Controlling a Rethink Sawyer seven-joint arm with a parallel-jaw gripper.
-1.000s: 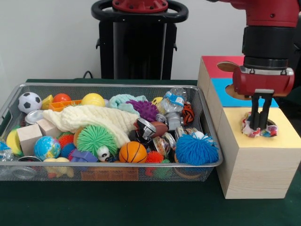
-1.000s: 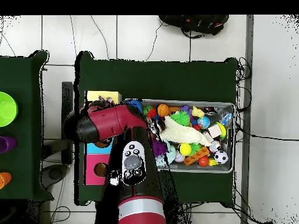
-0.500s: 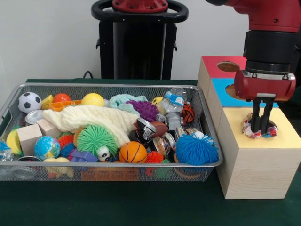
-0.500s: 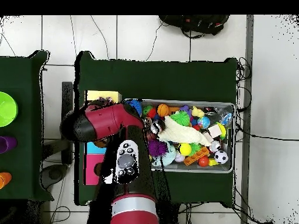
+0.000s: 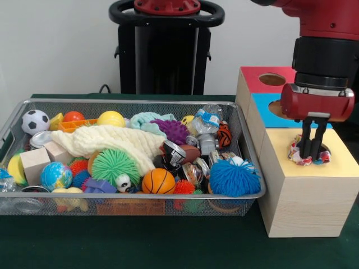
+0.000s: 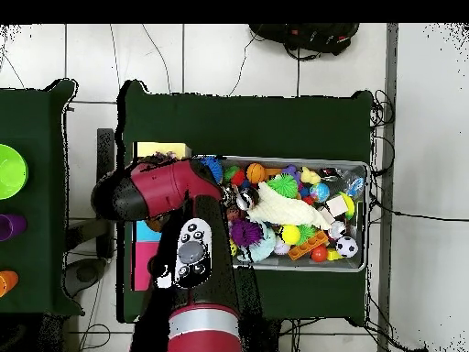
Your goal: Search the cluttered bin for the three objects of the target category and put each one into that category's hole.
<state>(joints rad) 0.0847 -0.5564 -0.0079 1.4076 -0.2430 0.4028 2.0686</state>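
My gripper [image 5: 311,156] stands straight down over the round hole in the yellow face of the wooden box [image 5: 336,162] at the right. Its two fingers [image 5: 306,140] stand close together, shut on a multicoloured cloth that sits bunched in and around the hole. The silver wire-mesh bin [image 5: 134,101] lies to the left, full of toys. I cannot make out any other like it in the clutter. In the overhead view the arm [image 6: 160,188] covers the gripper; the yellow box [image 6: 156,148] and bin [image 6: 359,165] show.
The blue-faced box [image 5: 263,112] and the red-faced box [image 5: 252,75] stand behind the yellow one, each with its own hole. The bin holds a fuzzy blue ball [image 5: 234,177], a green spiky ball [image 5: 115,165], a cream cloth [image 5: 112,140], small balls and jars.
The arm has shifted slightly right and a little lower over the yellow box. The cloth stays bunched at the hole around the fingers.
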